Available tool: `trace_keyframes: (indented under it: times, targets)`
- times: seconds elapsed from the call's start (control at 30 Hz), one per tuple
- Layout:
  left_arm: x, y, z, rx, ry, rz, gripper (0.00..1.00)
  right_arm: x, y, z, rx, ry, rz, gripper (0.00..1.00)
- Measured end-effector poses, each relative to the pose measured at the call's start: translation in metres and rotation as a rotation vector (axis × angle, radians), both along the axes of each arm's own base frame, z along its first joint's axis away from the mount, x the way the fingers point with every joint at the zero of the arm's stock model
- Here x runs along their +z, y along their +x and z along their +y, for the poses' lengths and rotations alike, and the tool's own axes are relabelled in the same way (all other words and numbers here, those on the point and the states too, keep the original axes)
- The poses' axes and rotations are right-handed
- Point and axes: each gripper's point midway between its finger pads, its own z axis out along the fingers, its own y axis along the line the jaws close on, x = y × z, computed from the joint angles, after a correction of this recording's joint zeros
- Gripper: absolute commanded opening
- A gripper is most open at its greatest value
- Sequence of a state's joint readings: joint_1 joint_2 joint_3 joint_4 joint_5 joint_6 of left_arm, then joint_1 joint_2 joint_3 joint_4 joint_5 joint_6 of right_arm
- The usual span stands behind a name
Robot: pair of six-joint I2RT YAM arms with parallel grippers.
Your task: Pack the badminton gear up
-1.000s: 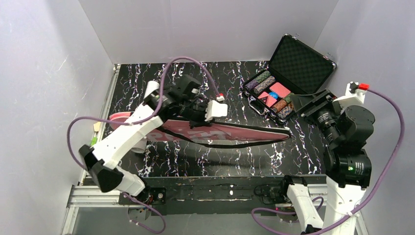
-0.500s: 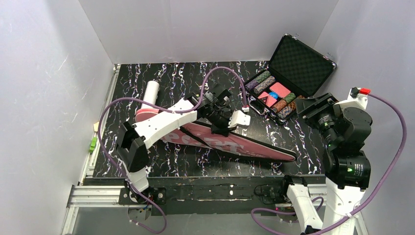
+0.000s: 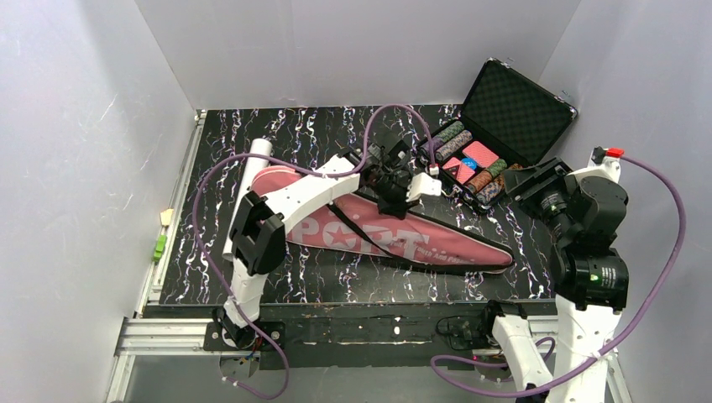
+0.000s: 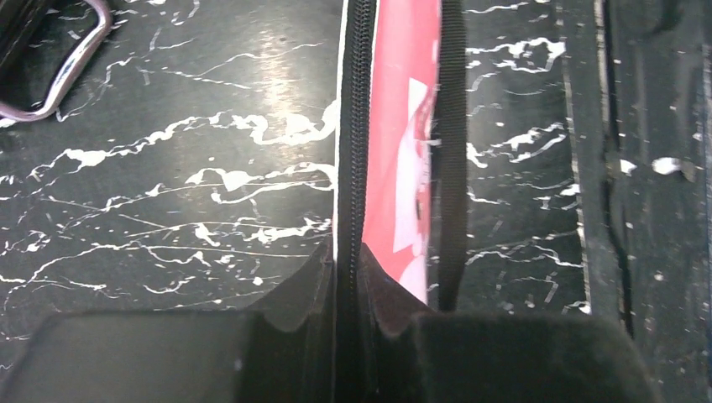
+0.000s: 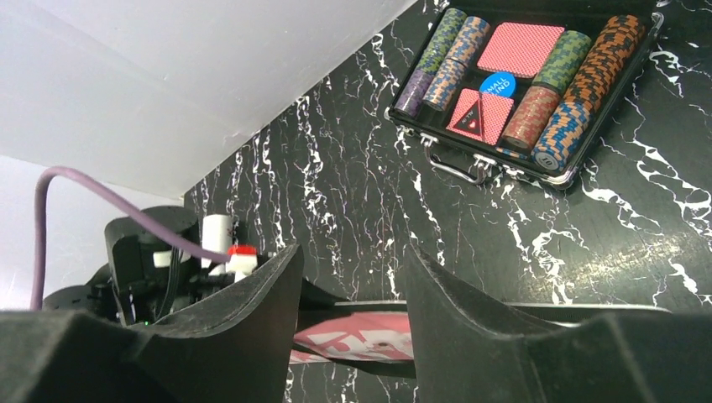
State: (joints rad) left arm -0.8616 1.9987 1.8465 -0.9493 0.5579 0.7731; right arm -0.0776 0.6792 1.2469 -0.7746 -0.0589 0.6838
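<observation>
The pink bag [image 3: 445, 246] is held tilted over the counter [image 3: 294, 281] across the middle of the frame, with its narrow end toward the lower right. The left pincer [image 3: 391, 204] is pressed together on the black zipper [image 4: 354, 126] at the upper edge of the bag. The right pincer [image 5: 351, 252], at the right side, is spread and holds nothing. A white tube [image 3: 254, 159] lies just beside the wide end of the bag, at upper left. The open chip case [image 3: 512, 109] stands at upper right.

Pink SPORT bag [image 3: 445, 246] held tilted, diagonal, black strap [image 3: 363, 231] across; white tube [image 3: 254, 159] beside wide end.
</observation>
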Motion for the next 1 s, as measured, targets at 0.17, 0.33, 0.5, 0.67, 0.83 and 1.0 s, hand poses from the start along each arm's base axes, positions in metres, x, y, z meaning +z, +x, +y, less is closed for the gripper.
trace_keyframes:
  times: [0.17, 0.33, 0.5, 0.67, 0.83, 1.0]
  targets:
    - [-0.019, 0.033, -0.001, 0.040, 0.001, 0.003, 0.27, -0.011, 0.011, 0.001, 0.007, 0.007, 0.033, 0.55]
    - [-0.033, 0.051, 0.008, 0.076, 0.035, -0.024, 0.44, -0.019, 0.020, 0.002, 0.015, 0.022, 0.053, 0.55]
    - [-0.027, 0.066, 0.006, 0.112, 0.027, -0.076, 0.98, -0.020, 0.023, 0.004, 0.021, 0.032, 0.059, 0.65]
    - [-0.014, 0.082, 0.007, 0.169, 0.003, -0.124, 0.98, -0.020, 0.023, 0.005, 0.030, 0.034, 0.059, 0.79]
    - [0.023, 0.108, 0.028, 0.323, -0.052, -0.118, 0.98, -0.023, 0.027, 0.008, 0.052, 0.037, 0.072, 0.82]
    - [0.087, 0.145, 0.090, 0.600, -0.126, -0.135, 0.98, -0.038, 0.046, 0.012, 0.097, 0.026, 0.127, 0.84]
